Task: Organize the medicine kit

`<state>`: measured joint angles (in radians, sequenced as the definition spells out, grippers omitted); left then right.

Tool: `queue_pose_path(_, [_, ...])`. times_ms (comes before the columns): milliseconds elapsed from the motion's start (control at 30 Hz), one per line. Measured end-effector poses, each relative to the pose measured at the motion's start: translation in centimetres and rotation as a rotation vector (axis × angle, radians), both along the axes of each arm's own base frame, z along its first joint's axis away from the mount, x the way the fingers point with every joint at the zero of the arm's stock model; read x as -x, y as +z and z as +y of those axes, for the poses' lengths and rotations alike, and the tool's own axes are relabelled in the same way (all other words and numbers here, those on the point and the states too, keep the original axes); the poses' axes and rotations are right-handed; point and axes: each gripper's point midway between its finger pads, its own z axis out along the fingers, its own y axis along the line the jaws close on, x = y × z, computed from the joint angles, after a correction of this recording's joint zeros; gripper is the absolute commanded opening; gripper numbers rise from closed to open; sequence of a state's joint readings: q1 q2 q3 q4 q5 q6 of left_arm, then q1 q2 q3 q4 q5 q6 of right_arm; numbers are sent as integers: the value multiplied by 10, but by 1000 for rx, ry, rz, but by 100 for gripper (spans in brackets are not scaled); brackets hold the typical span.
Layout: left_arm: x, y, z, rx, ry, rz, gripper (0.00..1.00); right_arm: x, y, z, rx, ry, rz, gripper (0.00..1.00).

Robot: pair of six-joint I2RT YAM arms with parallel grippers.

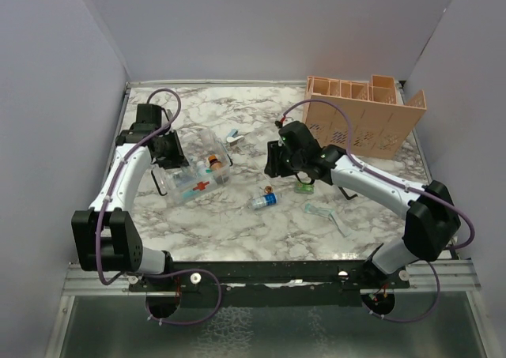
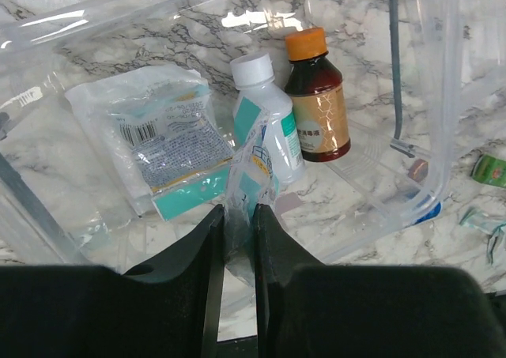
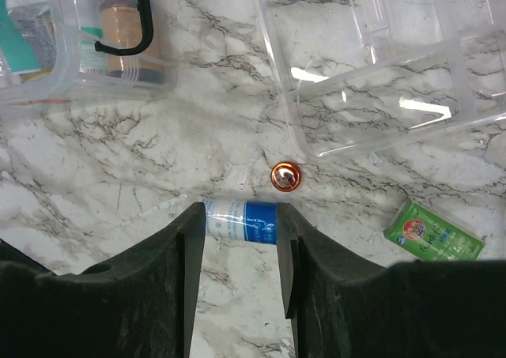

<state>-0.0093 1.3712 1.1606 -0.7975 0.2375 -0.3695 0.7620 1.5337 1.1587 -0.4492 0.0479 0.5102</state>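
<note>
1. Medicine kit (image 1: 183,194) is laid open on the left of the marble table (image 1: 237,231), ready for loading.
2. A sachet (image 2: 251,164) is pinched by the closed left gripper (image 2: 237,209) over it, likely for dropping in.
3. A blue-and-white bottle (image 3: 237,220) lies on the table below the part-open right gripper (image 3: 239,214); it is not held.

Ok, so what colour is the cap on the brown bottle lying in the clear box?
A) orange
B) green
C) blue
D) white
A: in the left wrist view, the brown bottle in the medicine kit has an orange cap. The white cap belongs to the white-capped bottle beside it.
</note>
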Motion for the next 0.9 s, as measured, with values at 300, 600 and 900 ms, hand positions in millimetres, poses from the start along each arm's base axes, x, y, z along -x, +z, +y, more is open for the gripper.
queue_pose_path(300, [-6, -35, 6, -43, -30, 94, 2, 0, -3, 2, 1, 7, 11, 40])
queue_pose_path(600, [5, -58, 16, -60, -55, 142, 16, -2, 1, 5, -7, 6, 5, 40])
queue_pose_path(900, [9, -70, 34, -149, -25, 188, 41, -5, -3, 8, -6, 0, 15, 39])
